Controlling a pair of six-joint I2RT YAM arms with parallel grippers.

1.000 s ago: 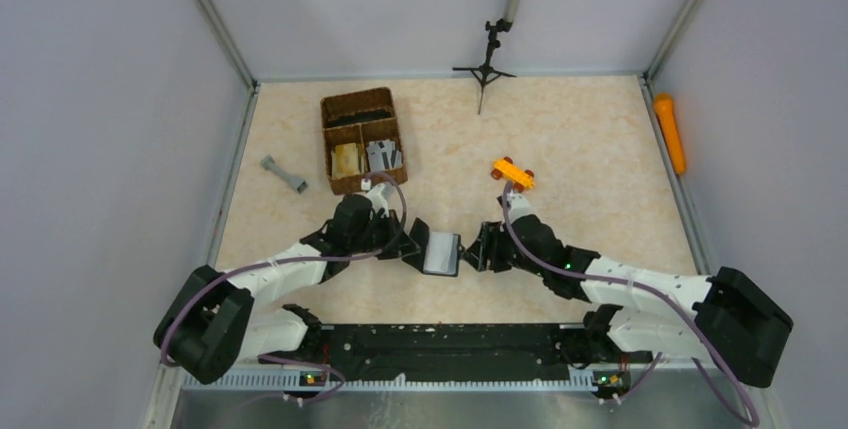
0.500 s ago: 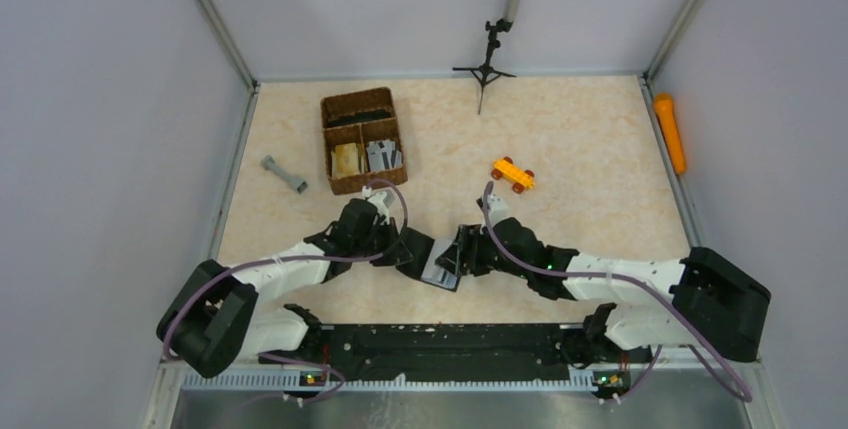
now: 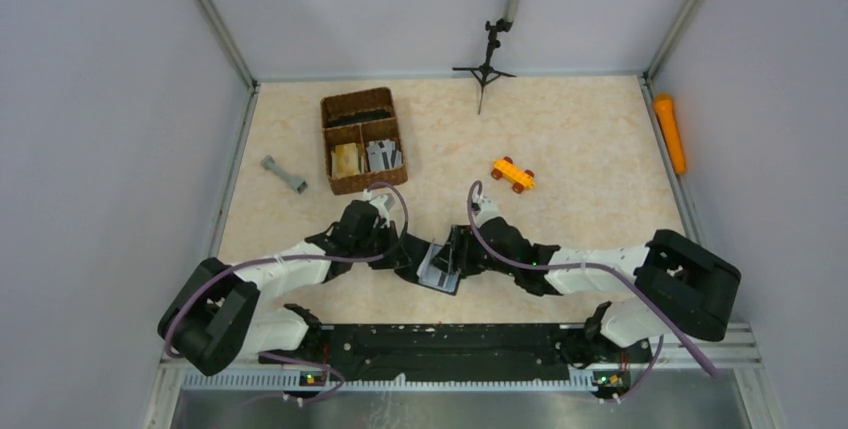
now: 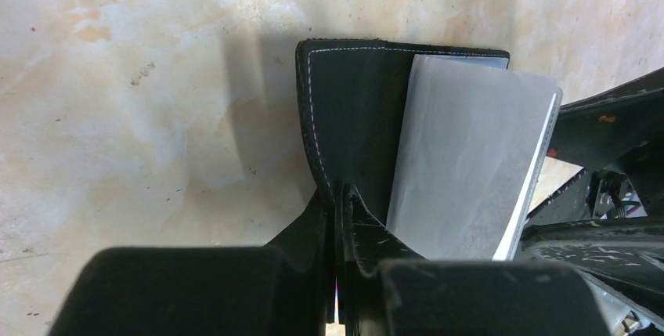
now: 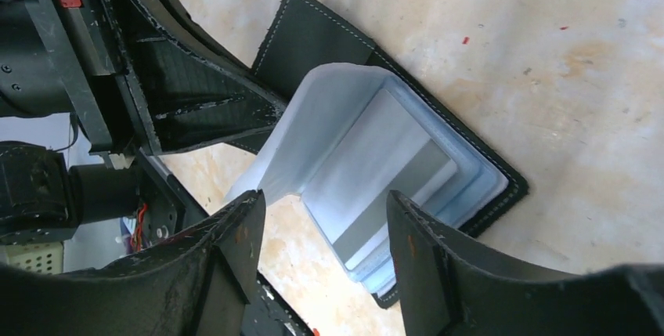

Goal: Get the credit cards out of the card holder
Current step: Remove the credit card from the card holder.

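An unfolded black card holder (image 3: 440, 267) rests on the table (image 3: 590, 139) near its front middle, one flap pinched tight by the left gripper (image 4: 338, 191), while the right gripper (image 5: 325, 204), fingers spread apart, straddles the grey cards (image 5: 384, 168) inside.

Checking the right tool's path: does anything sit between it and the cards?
Nothing visible does. The open right tool straddles the cards in the holder, which the left tool pinches by its black flap.

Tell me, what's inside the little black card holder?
Inside the card holder, a pale blue lining and stacked silvery cards show. What lies beneath the stack is covered.
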